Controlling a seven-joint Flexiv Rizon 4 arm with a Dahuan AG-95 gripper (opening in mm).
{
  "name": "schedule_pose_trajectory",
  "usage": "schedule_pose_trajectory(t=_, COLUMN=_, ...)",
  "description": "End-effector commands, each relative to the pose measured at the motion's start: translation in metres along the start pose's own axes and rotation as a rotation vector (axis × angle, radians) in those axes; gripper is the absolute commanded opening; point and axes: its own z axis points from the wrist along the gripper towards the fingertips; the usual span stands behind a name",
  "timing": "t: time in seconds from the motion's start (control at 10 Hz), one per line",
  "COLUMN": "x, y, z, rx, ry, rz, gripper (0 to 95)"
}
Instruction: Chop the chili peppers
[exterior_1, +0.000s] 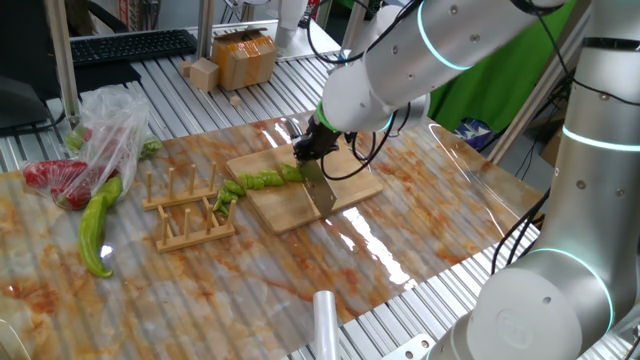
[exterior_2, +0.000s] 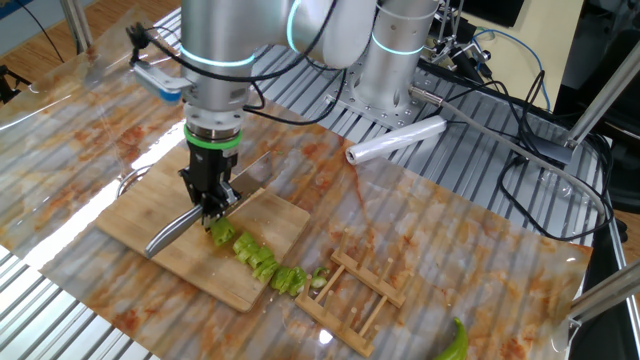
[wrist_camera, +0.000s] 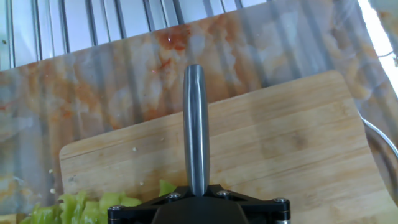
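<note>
I had the gripper (exterior_2: 212, 203) clamped on the knife (exterior_2: 172, 231), blade down on the cutting board (exterior_2: 135, 222). Chili peppers (exterior_2: 262, 262) lay at its 4 o'clock (already chunked), row running toward 4 too, off the board's edge.

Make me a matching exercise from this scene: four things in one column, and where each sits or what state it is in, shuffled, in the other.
Things:
1. knife
2. chili peppers
3. wooden rack
4. roll of clear film

Places or states:
A. lying by the arm's base
B. cut into chunks in a row on the cutting board
C. clamped in the gripper, jaws shut on its handle
D. standing beside the board, off its end

Pairs: 1-C, 2-B, 3-D, 4-A
</note>
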Motion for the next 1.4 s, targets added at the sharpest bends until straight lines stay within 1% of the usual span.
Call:
schedule_pose_trajectory(t=0.1, x=-0.0014, y=0.0001, z=0.0026, rx=-0.006, ry=0.0, rz=-0.001, gripper=0.0)
schedule_pose_trajectory(t=0.2, x=-0.0017, y=0.0009, z=0.0006, rx=-0.009, ry=0.009, rz=0.007, gripper=0.0)
schedule_pose_trajectory(t=0.3, x=-0.0019, y=0.0018, z=-0.0013, rx=-0.014, ry=0.011, rz=0.019, gripper=0.0)
schedule_pose_trajectory(t=0.4, x=-0.0017, y=0.0023, z=0.0003, rx=-0.037, ry=0.009, rz=0.035, gripper=0.0)
schedule_pose_trajectory(t=0.5, x=-0.0014, y=0.0026, z=0.0023, rx=-0.039, ry=0.006, rz=0.04, gripper=0.0)
schedule_pose_trajectory(t=0.6, x=-0.0012, y=0.0025, z=0.0025, rx=-0.043, ry=-0.007, rz=0.037, gripper=0.0)
schedule_pose_trajectory(t=0.7, x=-0.0019, y=0.0027, z=-0.0002, rx=-0.037, ry=-0.018, rz=0.034, gripper=0.0)
schedule_pose_trajectory(t=0.8, x=-0.0015, y=0.0029, z=-0.001, rx=-0.045, ry=-0.016, rz=0.037, gripper=0.0)
schedule_pose_trajectory(t=0.9, x=0.0001, y=0.0029, z=0.001, rx=-0.039, ry=-0.029, rz=0.03, gripper=0.0)
schedule_pose_trajectory(t=1.0, x=-0.0011, y=0.0032, z=0.0009, rx=-0.04, ry=-0.01, rz=0.025, gripper=0.0)
schedule_pose_trajectory(t=1.1, x=-0.0021, y=0.0037, z=-0.0036, rx=-0.025, ry=0.03, rz=0.014, gripper=0.0)
schedule_pose_trajectory(t=1.2, x=-0.0024, y=0.0043, z=-0.0057, rx=-0.015, ry=0.039, rz=0.009, gripper=0.0)
schedule_pose_trajectory(t=1.3, x=-0.0024, y=0.0043, z=-0.0058, rx=0.007, ry=0.036, rz=-0.008, gripper=0.0)
schedule_pose_trajectory(t=1.4, x=-0.0027, y=0.0043, z=-0.0069, rx=0.017, ry=0.048, rz=-0.013, gripper=0.0)
